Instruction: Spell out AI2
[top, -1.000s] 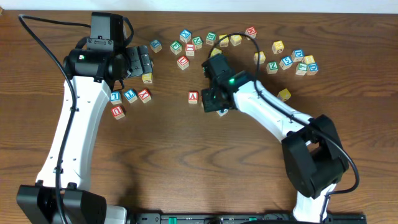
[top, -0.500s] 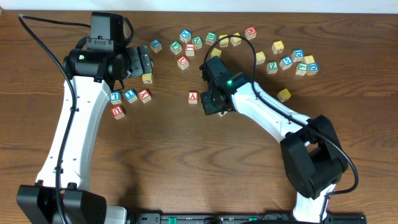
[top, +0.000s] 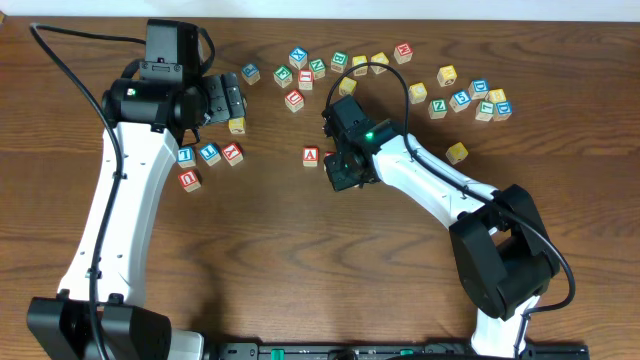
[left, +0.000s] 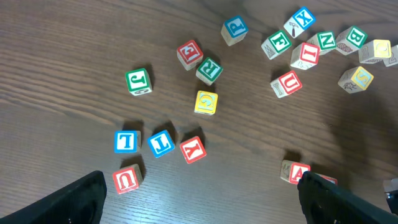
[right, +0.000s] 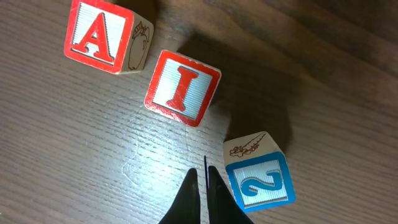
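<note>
In the right wrist view a red A block (right: 99, 34), a red I block (right: 182, 87) and a blue 2 block (right: 261, 177) lie in a loose diagonal row on the wooden table. My right gripper (right: 204, 177) is shut and empty, its tips just left of the 2 block. In the overhead view the A block (top: 310, 155) shows, while my right gripper (top: 343, 172) hides the I and 2 blocks. My left gripper (left: 202, 199) is open and empty, hovering over the table at the back left (top: 226, 100). The A block also shows in the left wrist view (left: 292, 171).
Several loose letter blocks lie along the back (top: 300, 70) and at the back right (top: 480, 100). A yellow block (top: 456, 152) sits right of my right arm. Blue T, blue L, red Y and red U blocks (top: 209, 153) lie near the left arm.
My right gripper has shifted slightly toward the front, and now covers the block that showed under it. The left arm has not moved.
</note>
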